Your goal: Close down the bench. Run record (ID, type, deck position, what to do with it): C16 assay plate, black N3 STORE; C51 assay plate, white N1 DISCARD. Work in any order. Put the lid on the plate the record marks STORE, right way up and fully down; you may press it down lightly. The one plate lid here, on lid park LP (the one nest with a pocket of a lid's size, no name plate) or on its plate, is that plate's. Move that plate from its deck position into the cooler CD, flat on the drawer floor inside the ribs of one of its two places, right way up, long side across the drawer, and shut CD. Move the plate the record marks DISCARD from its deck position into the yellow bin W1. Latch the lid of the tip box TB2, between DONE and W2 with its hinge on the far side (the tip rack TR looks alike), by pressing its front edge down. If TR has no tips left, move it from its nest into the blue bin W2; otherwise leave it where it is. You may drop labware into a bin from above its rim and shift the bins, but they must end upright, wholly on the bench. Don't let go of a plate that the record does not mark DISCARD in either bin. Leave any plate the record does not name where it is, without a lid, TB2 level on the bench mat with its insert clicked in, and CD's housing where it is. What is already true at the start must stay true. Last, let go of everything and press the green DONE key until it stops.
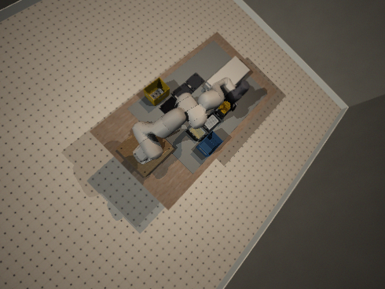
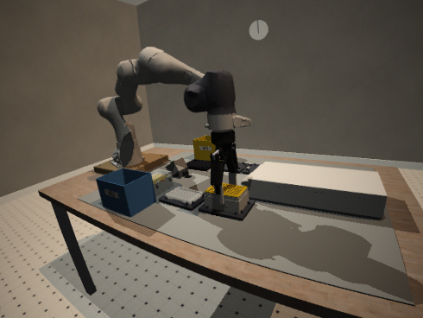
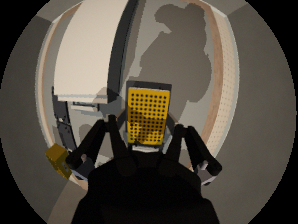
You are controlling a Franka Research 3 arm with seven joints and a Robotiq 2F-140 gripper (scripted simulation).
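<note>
My gripper (image 2: 225, 183) (image 3: 146, 115) is open and points straight down over the tip rack TR (image 2: 230, 192) (image 1: 225, 107) (image 3: 148, 112). The rack's top is full of yellow tips. The fingers straddle the rack, with their tips well below its top; I cannot tell whether they touch it. A white assay plate (image 2: 185, 196) (image 1: 211, 122) lies in a nest just left of the rack. The tip box TB2 (image 2: 161, 177) (image 1: 197, 133) stands between that plate and the blue bin W2 (image 2: 125, 190) (image 1: 209, 144). The cooler CD (image 2: 319, 187) (image 1: 229, 71) is shut.
The yellow bin W1 (image 2: 203, 147) (image 1: 155, 89) stands at the far side with something pale inside. Dark nests (image 1: 194, 82) lie behind the arm, partly hidden. The arm's base (image 1: 147, 151) sits on a wooden plinth at the bench's left end.
</note>
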